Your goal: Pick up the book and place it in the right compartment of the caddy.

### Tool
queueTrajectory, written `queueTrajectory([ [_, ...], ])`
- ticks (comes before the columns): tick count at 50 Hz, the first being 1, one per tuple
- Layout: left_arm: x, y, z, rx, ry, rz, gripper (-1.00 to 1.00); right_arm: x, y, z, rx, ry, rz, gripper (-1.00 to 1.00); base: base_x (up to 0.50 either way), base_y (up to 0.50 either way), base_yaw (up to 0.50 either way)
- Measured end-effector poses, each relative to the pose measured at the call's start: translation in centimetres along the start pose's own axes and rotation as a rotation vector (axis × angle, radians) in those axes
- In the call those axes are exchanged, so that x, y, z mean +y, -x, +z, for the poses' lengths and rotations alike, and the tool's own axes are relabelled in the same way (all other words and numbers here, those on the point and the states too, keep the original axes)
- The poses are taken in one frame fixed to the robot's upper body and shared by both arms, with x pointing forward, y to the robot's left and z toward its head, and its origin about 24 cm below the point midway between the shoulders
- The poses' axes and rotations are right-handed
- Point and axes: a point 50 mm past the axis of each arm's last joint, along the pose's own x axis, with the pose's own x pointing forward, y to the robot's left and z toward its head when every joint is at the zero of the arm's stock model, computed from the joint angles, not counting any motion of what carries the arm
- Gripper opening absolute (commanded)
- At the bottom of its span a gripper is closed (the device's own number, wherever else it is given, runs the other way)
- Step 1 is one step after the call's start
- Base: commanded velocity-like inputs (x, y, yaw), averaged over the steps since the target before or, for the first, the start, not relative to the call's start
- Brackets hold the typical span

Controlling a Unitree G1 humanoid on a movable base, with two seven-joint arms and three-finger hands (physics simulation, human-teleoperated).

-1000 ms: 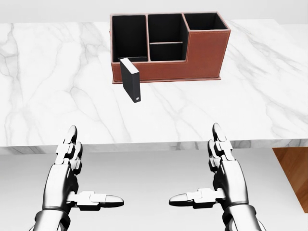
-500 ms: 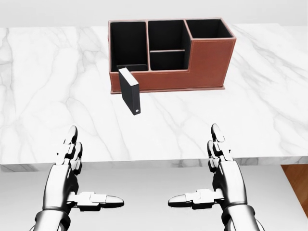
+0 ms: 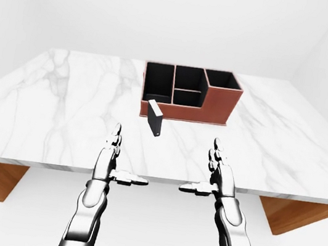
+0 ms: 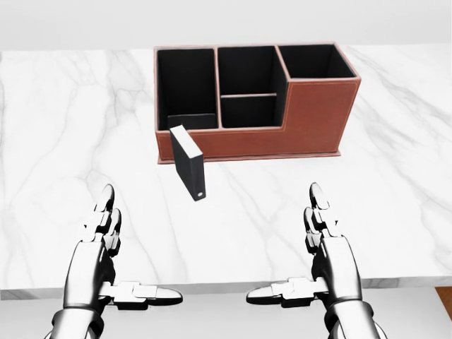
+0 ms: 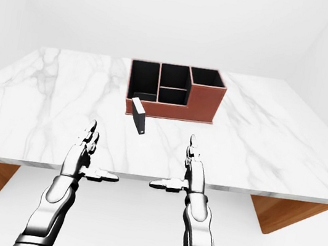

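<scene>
The approach is in hand: the book (image 4: pixel 188 163) is standing upright on the marble table (image 4: pixel 63 141), just beside the caddy (image 4: pixel 311 113) at its lower left corner in the head view. The left hand (image 4: pixel 106 247) and the right hand (image 4: pixel 326 247) are hovering over the table's near edge, fingers spread, gripping nothing. Next, one hand needs to be reaching to the book, then carrying it to the right compartment (image 4: pixel 314 62).

1. We see the caddy (image 4: pixel 311 113) on the table (image 4: pixel 63 141), toward the head view's top centre.
2. The book (image 4: pixel 189 163) stands on the table just below the caddy's left end.
3. Our left hand (image 4: pixel 106 261) and right hand (image 4: pixel 326 263) sit lower, flanking the book, apart from it.
</scene>
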Motion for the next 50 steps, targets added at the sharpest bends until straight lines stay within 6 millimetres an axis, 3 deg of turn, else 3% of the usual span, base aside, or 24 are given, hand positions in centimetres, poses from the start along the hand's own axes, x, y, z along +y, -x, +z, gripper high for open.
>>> queueTrajectory([
  [50,-0.02,0.03,-0.02,-0.001,-0.002,-0.002,1.0,0.07,-0.03,-0.21,0.013,-0.007,-0.001,1.0,0.24,0.0,0.0],
])
